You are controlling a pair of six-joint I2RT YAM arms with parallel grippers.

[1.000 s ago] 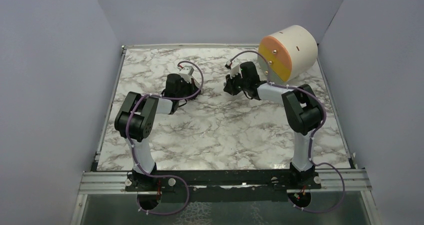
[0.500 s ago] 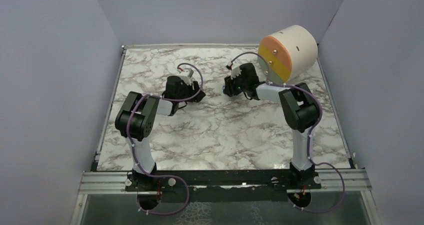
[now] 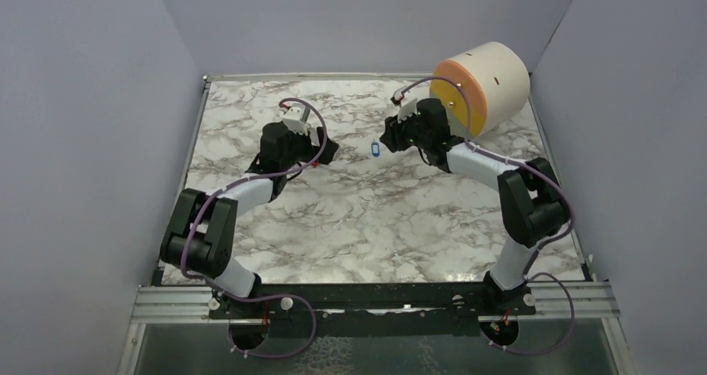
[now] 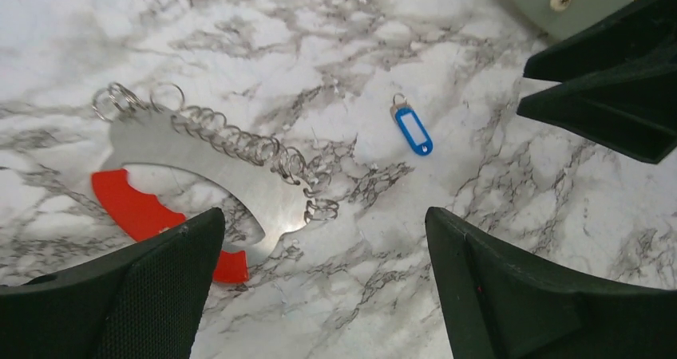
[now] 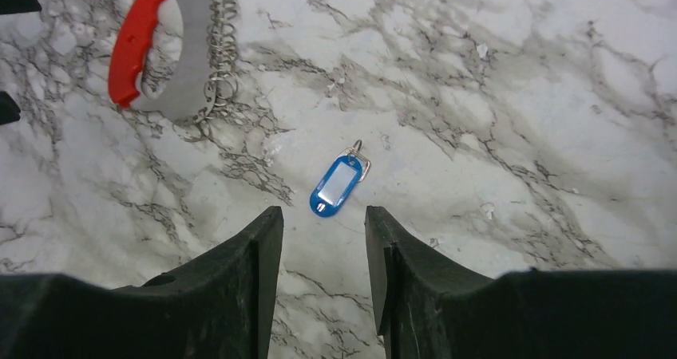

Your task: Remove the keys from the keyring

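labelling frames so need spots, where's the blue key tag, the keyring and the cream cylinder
blue key tag (image 5: pixel 338 185), right wrist view, middle of its blue body
keyring (image 4: pixel 188 147), left wrist view, on its silvery curved band
cream cylinder (image 3: pixel 498 82), top view, on its curved side

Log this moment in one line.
left gripper: open, empty | right gripper: open, empty | key: on table, off keyring

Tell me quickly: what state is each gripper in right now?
Left gripper: open, holding nothing.
Right gripper: open, holding nothing; the blue key tag lies free on the marble table.
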